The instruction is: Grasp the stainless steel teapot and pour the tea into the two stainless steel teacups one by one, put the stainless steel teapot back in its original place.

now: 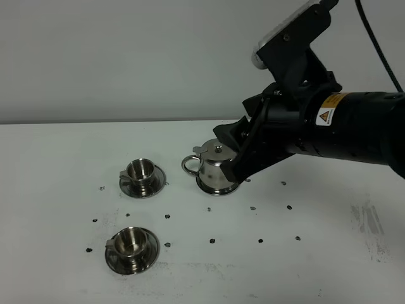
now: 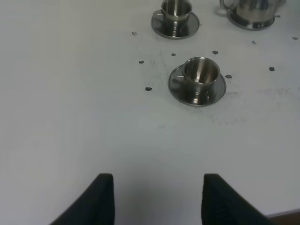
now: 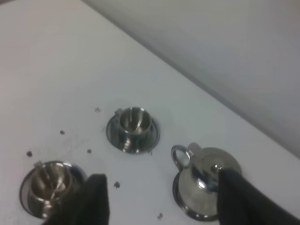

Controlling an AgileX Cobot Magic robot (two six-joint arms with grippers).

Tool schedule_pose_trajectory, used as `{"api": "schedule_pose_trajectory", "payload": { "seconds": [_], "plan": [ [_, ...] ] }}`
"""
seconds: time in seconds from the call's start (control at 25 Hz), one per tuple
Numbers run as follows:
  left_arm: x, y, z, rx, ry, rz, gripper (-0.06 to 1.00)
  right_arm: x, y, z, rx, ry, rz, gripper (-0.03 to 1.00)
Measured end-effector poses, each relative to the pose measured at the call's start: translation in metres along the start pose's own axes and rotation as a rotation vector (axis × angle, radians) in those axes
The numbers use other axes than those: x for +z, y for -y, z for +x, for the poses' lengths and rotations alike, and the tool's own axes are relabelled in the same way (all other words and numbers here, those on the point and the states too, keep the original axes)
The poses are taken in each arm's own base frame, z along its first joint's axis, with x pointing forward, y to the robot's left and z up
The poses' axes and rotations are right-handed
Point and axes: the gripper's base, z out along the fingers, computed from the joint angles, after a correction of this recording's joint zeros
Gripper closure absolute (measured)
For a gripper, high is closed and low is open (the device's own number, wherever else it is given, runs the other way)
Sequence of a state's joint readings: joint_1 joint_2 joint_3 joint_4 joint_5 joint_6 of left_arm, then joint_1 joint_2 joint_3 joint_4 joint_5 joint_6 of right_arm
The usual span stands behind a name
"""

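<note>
Item, stainless steel teapot: shiny, with a flat knobbed lid and a loop handle turned to 9 o'clock; stands upright near the middle of the white tabletop; whether a saucer lies under its flared base cannot be told. Item, right pincer: black, on the right arm, which extends in from 3 o'clock; jaws stand wide apart at the teapot's 3 o'clock side, not closed on it; in the right wrist view one finger overlaps the edge of the lid and the other finger stands well clear on the handle side; whether either touches the steel cannot be told. Item, far teacup: small steel cup, upright on its round saucer; at 9 o'clock of the teapot, near but apart. Item, near teacup: same pattern, upright on its own saucer; between 7 and 8 o'clock of the teapot and at 6 o'clock of the far teacup. Item, left pincer: out of the high view; its wrist view shows two black fingers spread apart with only bare tabletop between them, holding nothing; both teacups and the teapot lie ahead of it, well apart. Item, black specks: scattered on the tabletop around the cups and the pot. Item, yellow warning label: on the right arm.
</note>
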State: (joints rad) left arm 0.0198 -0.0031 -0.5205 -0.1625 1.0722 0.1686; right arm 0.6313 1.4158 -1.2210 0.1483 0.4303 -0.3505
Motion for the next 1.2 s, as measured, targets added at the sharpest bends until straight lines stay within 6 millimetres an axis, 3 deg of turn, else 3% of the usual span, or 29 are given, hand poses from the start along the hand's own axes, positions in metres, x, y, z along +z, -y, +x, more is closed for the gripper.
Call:
{"api": "schedule_pose_trajectory", "payload": {
  "seconds": [1.2],
  "plan": [
    [0.0029,-0.0006,0.0005,0.002,0.0,-0.001,0.46,0.0069,-0.0003,0.0059,-0.034,-0.049,-0.006,0.45]
  ]
}}
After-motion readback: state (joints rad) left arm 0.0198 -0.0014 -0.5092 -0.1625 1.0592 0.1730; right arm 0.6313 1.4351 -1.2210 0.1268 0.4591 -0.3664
